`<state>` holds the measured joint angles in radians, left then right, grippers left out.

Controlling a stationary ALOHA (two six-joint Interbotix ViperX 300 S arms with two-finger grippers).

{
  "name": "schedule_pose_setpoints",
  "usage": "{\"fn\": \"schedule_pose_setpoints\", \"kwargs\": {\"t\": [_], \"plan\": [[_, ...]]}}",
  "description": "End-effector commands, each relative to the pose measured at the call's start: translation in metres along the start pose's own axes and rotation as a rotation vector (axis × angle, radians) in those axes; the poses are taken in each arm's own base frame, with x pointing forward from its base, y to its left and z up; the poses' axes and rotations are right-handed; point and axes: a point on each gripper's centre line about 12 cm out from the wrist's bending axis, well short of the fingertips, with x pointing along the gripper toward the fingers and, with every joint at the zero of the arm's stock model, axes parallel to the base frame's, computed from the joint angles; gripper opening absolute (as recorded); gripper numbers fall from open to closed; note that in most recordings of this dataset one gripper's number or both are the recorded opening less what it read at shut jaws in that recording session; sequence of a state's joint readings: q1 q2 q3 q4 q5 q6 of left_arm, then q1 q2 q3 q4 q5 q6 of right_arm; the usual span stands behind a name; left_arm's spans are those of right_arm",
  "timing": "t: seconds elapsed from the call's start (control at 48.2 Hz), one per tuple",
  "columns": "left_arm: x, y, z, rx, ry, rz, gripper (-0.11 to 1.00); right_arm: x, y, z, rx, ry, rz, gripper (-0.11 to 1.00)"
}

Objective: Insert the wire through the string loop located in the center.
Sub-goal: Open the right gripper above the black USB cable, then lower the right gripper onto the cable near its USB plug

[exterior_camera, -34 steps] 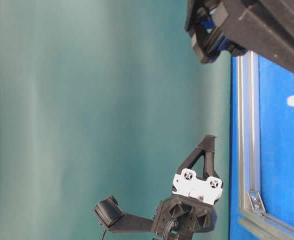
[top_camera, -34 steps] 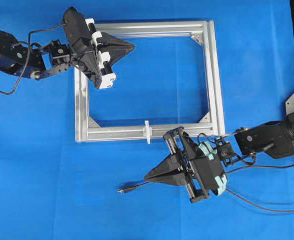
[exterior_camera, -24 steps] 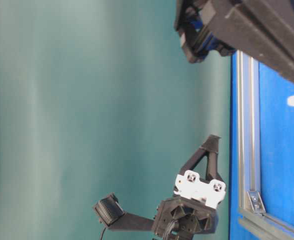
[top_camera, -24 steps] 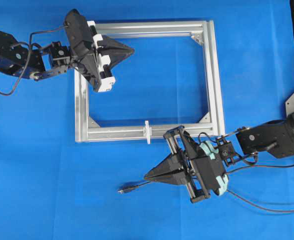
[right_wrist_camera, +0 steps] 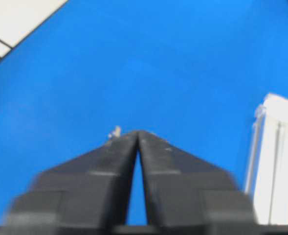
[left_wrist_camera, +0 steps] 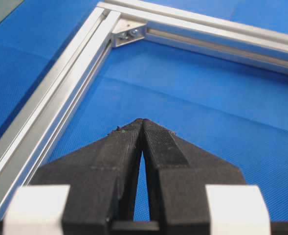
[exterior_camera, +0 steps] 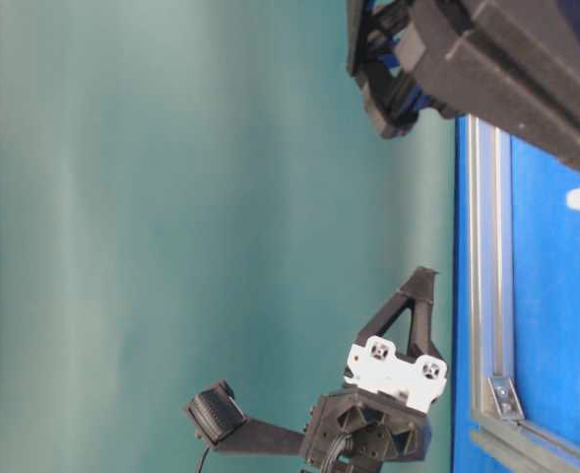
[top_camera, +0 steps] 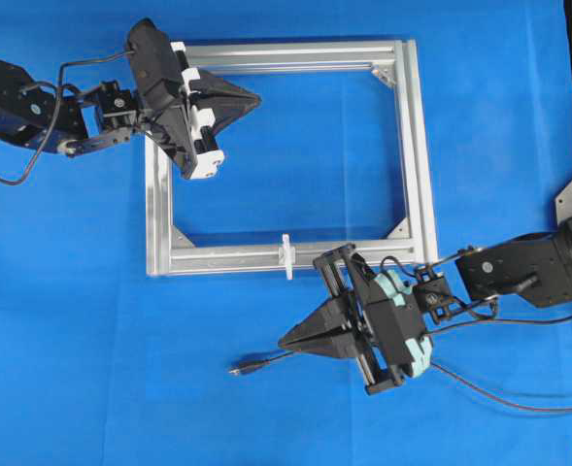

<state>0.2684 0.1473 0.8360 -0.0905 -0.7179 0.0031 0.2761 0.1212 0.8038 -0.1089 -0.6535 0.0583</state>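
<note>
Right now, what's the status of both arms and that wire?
Left tool shut, empty, over the frame. Right tool closed, empty, over the wire, plug free. String loop unthreaded, nothing blocking.

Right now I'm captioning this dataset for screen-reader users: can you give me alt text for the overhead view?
A silver rectangular frame lies on a blue surface, with a tiny white string loop on its near bar. The shut left gripper is over the frame's upper-left corner. The shut right gripper is below the frame, where a thin black wire lies.
</note>
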Motion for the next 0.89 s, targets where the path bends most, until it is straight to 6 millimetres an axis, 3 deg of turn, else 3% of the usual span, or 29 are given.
{"fn": "schedule_pose_setpoints", "kwargs": {"t": [0.0, 0.291, 0.644, 0.872], "plan": [[-0.001, 0.000, 0.015, 0.001, -0.046, -0.002, 0.00, -0.001, 0.000, 0.016, -0.002, -0.041, 0.000, 0.13], [-0.001, 0.000, 0.016, 0.000, -0.049, -0.002, 0.00, -0.001, 0.003, 0.010, -0.001, 0.015, 0.003, 0.90], [-0.001, 0.000, 0.016, 0.001, -0.049, -0.002, 0.00, 0.000, 0.003, 0.007, 0.013, 0.024, -0.003, 0.90], [-0.001, 0.000, 0.016, 0.001, -0.049, -0.002, 0.00, 0.008, 0.004, -0.015, 0.062, 0.080, -0.024, 0.90]]}}
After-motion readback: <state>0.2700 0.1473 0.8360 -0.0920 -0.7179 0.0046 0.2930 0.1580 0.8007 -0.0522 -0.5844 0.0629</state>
